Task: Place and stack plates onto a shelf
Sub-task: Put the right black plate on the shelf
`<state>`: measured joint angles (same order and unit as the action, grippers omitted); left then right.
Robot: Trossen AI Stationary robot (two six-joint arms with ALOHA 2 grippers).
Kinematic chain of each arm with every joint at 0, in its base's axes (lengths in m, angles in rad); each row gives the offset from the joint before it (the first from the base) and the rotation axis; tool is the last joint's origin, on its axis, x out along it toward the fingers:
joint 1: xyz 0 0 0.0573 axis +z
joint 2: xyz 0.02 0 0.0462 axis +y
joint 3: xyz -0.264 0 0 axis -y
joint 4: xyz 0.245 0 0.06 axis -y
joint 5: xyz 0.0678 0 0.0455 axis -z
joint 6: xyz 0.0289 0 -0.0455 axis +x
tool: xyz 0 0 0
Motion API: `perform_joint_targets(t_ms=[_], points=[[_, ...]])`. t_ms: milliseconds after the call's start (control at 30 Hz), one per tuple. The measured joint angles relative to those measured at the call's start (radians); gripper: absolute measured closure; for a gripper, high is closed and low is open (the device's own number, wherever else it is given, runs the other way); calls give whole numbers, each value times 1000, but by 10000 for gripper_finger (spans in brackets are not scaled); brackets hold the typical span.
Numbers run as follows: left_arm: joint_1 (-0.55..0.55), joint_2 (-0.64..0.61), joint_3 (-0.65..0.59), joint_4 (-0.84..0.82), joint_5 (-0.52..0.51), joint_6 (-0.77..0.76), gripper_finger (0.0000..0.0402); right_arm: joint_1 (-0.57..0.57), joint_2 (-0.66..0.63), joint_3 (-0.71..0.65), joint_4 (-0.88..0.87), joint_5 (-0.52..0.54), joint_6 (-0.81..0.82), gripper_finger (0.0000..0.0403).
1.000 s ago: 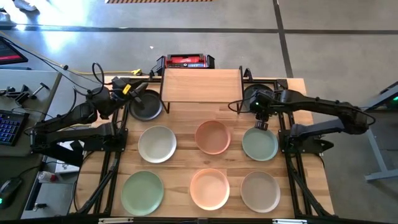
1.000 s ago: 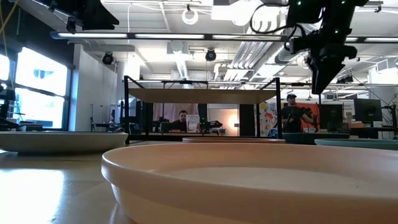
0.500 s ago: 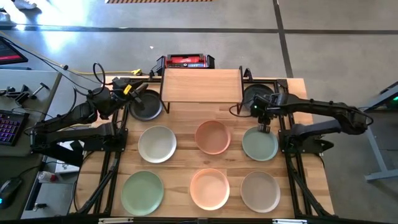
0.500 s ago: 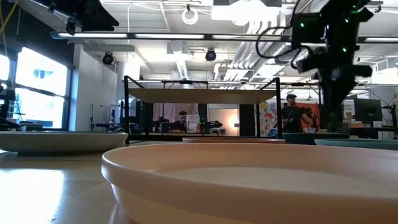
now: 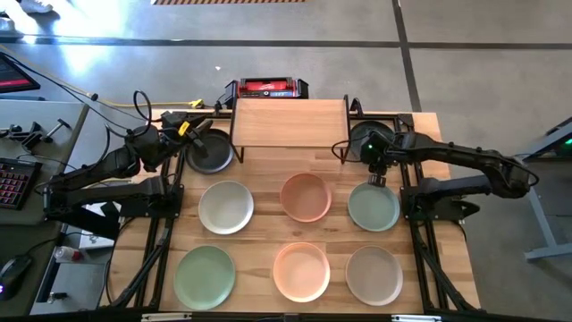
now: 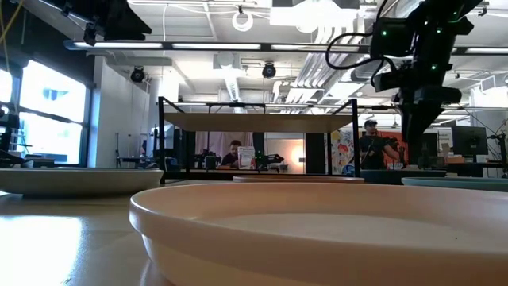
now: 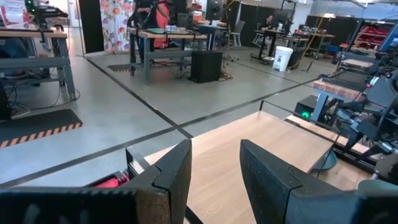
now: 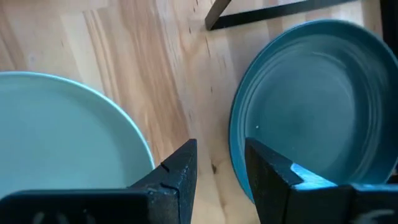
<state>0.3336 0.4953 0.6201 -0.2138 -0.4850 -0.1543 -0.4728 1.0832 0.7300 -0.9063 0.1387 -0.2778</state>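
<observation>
The wooden shelf (image 5: 290, 122) stands at the table's far middle. One black plate (image 5: 210, 154) lies to its left and a dark teal plate (image 5: 365, 137) to its right. The other six plates lie flat in two rows: cream-white (image 5: 225, 207), peach-pink (image 5: 307, 197), pale green (image 5: 374, 207), pale green (image 5: 205, 276), peach-pink (image 5: 301, 271) and beige (image 5: 374, 275). My right gripper (image 8: 219, 168) is open and points down. One finger is over bare wood and the other over the near rim (image 8: 239, 149) of the dark teal plate, beside the pale green plate (image 8: 56, 137). My left gripper (image 7: 214, 180) is open above the left black plate and faces the shelf top (image 7: 249, 143).
A red-and-black device (image 5: 266, 88) sits behind the shelf. The shelf's black legs (image 8: 273, 9) stand close to the dark teal plate. Both arm bases flank the table. People and desks show in the room beyond the table (image 6: 232, 152). Bare wood strips separate the plates.
My right gripper has come down toward the table a little, between the dark teal plate and the pale green plate. The plates have stayed where they were.
</observation>
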Motion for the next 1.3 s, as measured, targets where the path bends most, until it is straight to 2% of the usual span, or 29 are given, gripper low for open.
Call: perform_joint_targets(t_ms=[167, 267, 500, 767, 1300], points=[[0, 0, 0, 0, 0, 0, 275, -25, 4, 0, 38, -10, -96, 288], [0, 0, 0, 0, 0, 0, 275, -55, 21, 0, 41, -71, -129, 288], [0, 2, 0, -9, 0, 0, 275, -105, 127, 0, 43, -87, -138, 288], [0, 2, 0, -55, 0, -1, 275, -112, 235, 0, 64, -87, -147, 288], [1, 2, 0, -63, 0, -27, 275, -112, 354, 5, 161, 22, -142, 289]])
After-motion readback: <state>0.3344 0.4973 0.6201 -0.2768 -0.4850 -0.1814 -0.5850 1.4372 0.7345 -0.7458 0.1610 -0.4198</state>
